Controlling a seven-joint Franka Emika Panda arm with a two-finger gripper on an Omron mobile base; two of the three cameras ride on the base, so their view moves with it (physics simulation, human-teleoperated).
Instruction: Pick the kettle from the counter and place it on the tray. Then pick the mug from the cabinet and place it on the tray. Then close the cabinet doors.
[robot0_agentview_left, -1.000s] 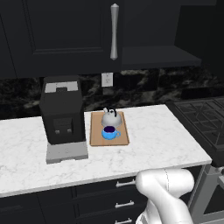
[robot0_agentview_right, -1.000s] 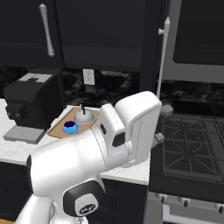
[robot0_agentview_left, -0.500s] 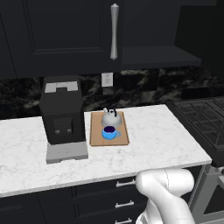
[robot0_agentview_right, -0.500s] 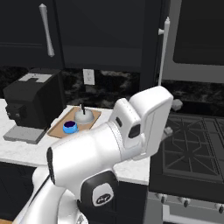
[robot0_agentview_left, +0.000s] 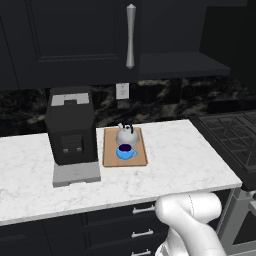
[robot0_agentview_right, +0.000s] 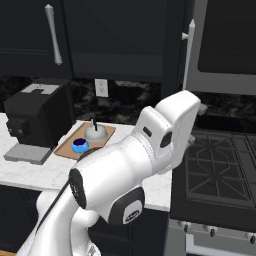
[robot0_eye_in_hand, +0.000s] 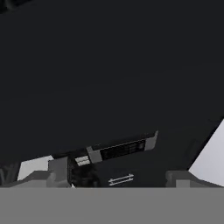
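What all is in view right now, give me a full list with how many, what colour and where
kettle: one, silver-grey with black handle, back of the tray
mug: one, blue, on the tray in front of the kettle
tray: one, light-brown wood, on the counter
counter: one, white marble-look, over dark drawers
coffee machine: one, black on a grey base, left of the tray
cabinet doors: black, silver bar handles; left one closed, right one edge-on and open
wall outlet: one, white, on the backsplash
stove: one, dark, right of the counter
arm: one, white, reaching right
gripper: one, dark fingertips, open

Dim, flat, softly blurred rendering
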